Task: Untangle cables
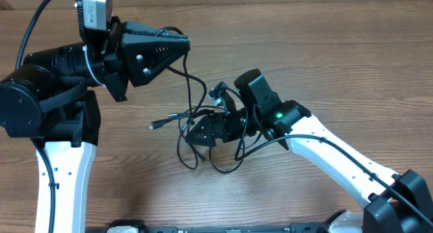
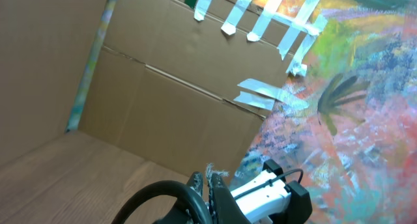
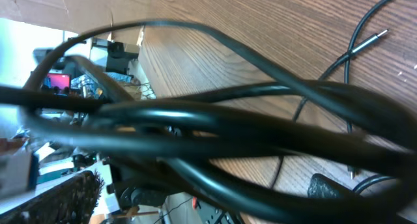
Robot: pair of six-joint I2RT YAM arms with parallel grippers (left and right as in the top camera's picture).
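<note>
The cables [image 1: 193,135] are thin black cords tangled in loops at the middle of the wooden table, with one silver-tipped plug end [image 1: 154,124] sticking out to the left. My left gripper [image 1: 184,47] hovers above and to the upper left of the tangle, shut on one cable strand [image 1: 191,80] that hangs down into the pile. In the left wrist view the fingertips [image 2: 210,180] are pressed together, with a black cable loop [image 2: 156,190] beside them. My right gripper [image 1: 203,128] sits low in the tangle. Its pads [image 3: 329,187] stand wide apart, open, with cables [image 3: 215,113] crossing in front of them.
Cardboard walls [image 2: 163,87] with strips of tape [image 2: 267,97] close off the far side, next to a colourful painted sheet [image 2: 365,87]. The right arm's white link [image 1: 338,152] stretches from the lower right corner towards the tangle.
</note>
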